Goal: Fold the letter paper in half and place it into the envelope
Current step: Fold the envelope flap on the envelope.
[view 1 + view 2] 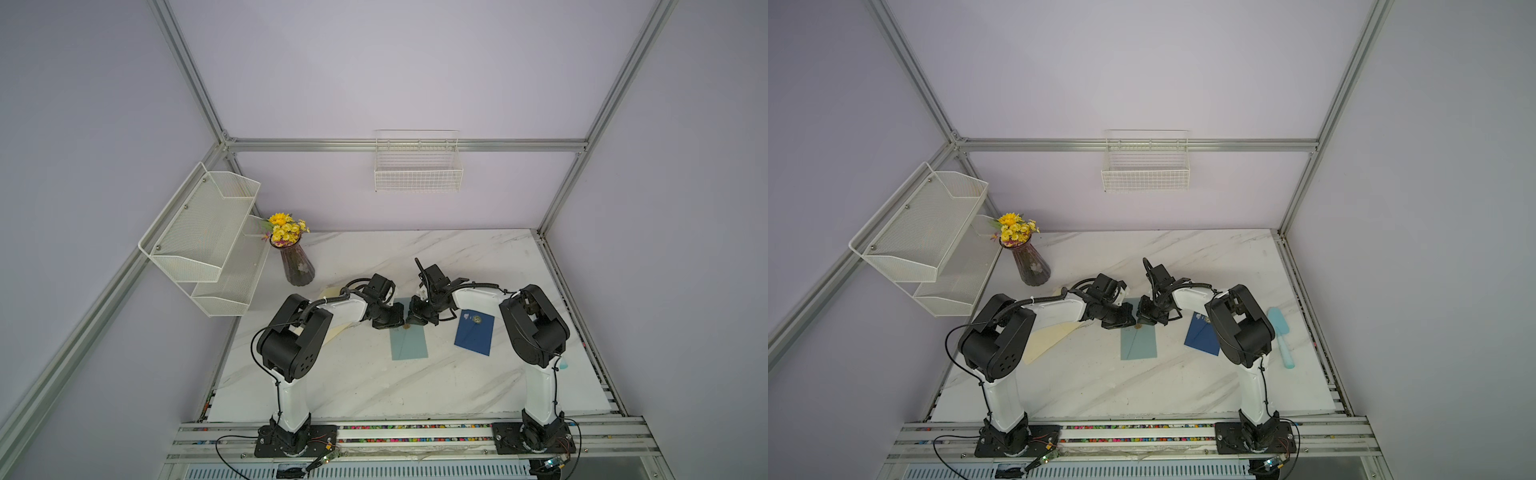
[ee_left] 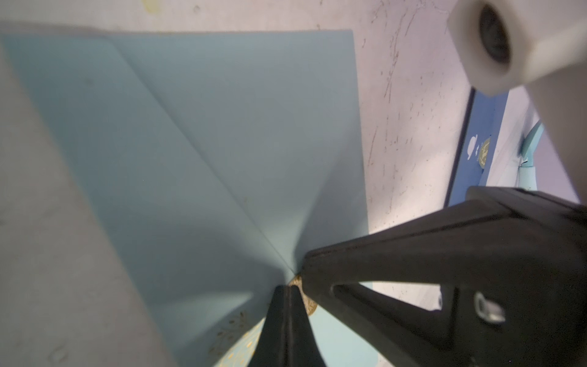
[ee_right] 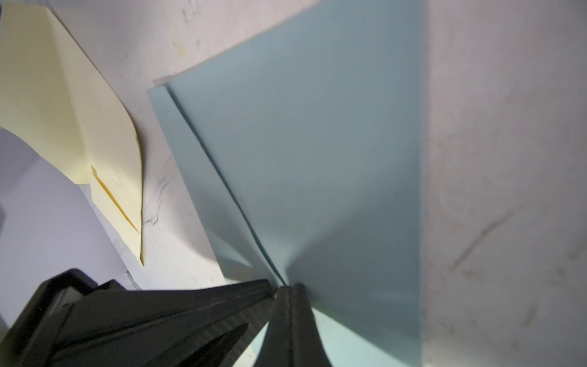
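Well, the letter paper (image 3: 73,105) is a thin cream sheet lying flat on the worktop (image 1: 374,386) on my left arm's side. It is near the pale blue envelope (image 1: 409,343) but not touching it, and in both top views my left arm covers part of it. I judge it very light and floppy, quick to skate on a smooth surface and easy to crumple. I would take it at a free corner or along an edge, pinning it with one gripper while the other lifts. It shows a crease and what looks like a doubled layer, so it may be folded already; I cannot be sure.

The envelope lies at the centre. It looks stiffer but just as slippery, and is best taken by its flap tip at the gold seal (image 2: 310,306). There my left gripper (image 2: 288,294) and right gripper (image 3: 287,292) meet tip to tip, both with jaws closed. Whether either pinches the flap I cannot tell.

A dark blue envelope (image 1: 473,334) lies to my right, and beyond it a teal spatula-like tool (image 1: 1277,322). The worktop is glossy, marble-patterned and scuffed. Near its far left corner stands a vase of yellow flowers (image 1: 297,266). A mesh shelf (image 1: 199,232) and a wire basket (image 1: 417,174) hang on the lavender walls.
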Tool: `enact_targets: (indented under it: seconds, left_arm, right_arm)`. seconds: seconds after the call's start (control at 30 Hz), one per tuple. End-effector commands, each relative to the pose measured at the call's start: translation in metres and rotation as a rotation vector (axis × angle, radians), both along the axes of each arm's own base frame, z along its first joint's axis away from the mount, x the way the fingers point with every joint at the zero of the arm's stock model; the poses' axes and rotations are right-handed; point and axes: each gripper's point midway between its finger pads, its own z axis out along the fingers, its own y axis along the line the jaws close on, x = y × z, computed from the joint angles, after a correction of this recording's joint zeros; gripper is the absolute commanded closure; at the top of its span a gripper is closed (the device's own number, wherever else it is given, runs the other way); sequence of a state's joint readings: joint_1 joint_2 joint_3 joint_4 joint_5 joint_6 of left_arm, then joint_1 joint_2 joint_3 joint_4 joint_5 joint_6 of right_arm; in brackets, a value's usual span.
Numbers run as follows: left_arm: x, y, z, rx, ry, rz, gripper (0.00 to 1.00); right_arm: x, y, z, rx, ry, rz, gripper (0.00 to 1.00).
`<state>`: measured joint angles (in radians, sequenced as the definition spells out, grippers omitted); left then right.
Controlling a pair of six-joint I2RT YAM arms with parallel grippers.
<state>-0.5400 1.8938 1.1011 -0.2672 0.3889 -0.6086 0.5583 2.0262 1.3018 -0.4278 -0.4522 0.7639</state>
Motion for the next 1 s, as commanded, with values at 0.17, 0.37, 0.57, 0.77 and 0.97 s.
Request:
enact_targets:
  seconds: [0.17, 0.37, 0.57, 0.77, 0.97]
  left_arm:
    - [-0.004, 0.002, -0.013, 0.032, 0.031, 0.008, 1.0]
    - [-0.002, 0.001, -0.013, 0.031, 0.035, 0.019, 1.0]
    - [-0.003, 0.0, -0.015, 0.029, 0.04, 0.024, 1.0]
    - [-0.01, -0.008, -0.01, 0.022, 0.034, 0.009, 1.0]
    - [-0.017, -0.012, -0.009, 0.022, 0.037, -0.001, 1.0]
  right_arm:
    - [-0.026, -0.031, -0.016, -0.177, 0.023, 0.054, 1.0]
    - [-0.032, -0.03, -0.008, -0.191, -0.002, 0.101, 1.0]
    - [-0.04, -0.027, -0.01, -0.183, 0.003, 0.118, 1.0]
    - [-0.039, -0.019, -0.015, -0.144, 0.025, 0.108, 1.0]
    - [-0.031, 0.002, -0.008, -0.047, 0.036, 0.092, 1.0]
